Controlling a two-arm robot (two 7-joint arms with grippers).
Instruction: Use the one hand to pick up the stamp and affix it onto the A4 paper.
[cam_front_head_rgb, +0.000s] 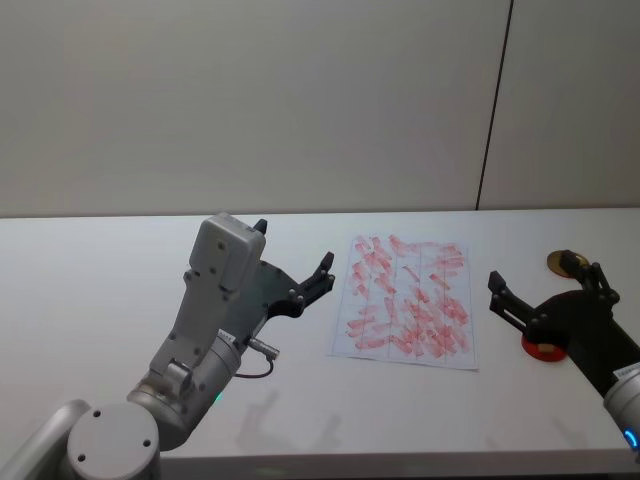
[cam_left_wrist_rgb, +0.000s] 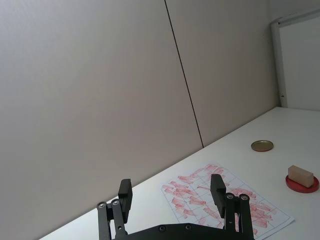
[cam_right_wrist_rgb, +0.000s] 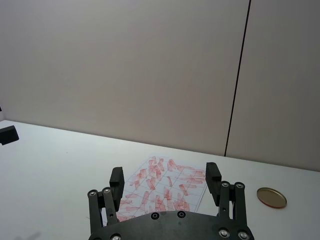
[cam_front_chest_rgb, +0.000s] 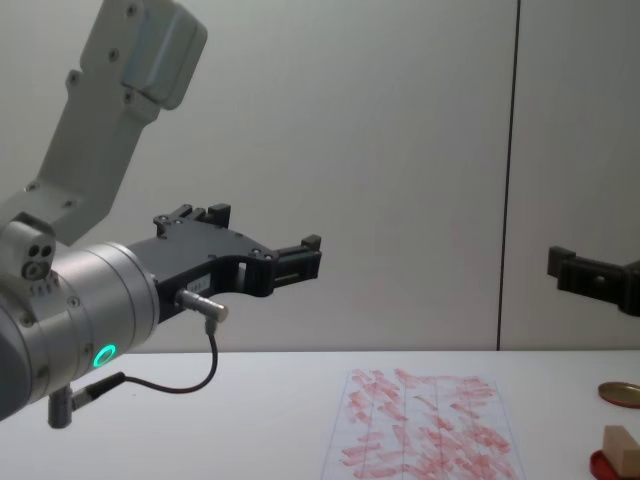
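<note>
**Over the table: right gripper and left gripper raised, jaws wide**

**Right gripper.** It hangs on the right side of the table, well above the surface, as the chest view confirms. Its two fingers are spread far apart and hold nothing. In the head view its black body overlaps part of the ink pad.

**Left gripper.** It is raised to the left of the paper and points forward toward the wall. Its fingers are also spread wide, with nothing between them. A thin cable loops below the wrist, and a teal ring glows on the arm.

**Stamp.** The pale wooden block lies on top of the ink pad and touches it. It is clear of both grippers. The pad is round and red, and sits on the table just right of the paper, near the paper's near right corner.

**Lid.** The round gold lid lies flat on the table beyond the pad, farther from the robot and apart from the pad.

**Paper.** The white sheet lies flat on the table, between the two grippers in the head view. It carries faint grid lines and is densely covered with red oblong marks.
</note>
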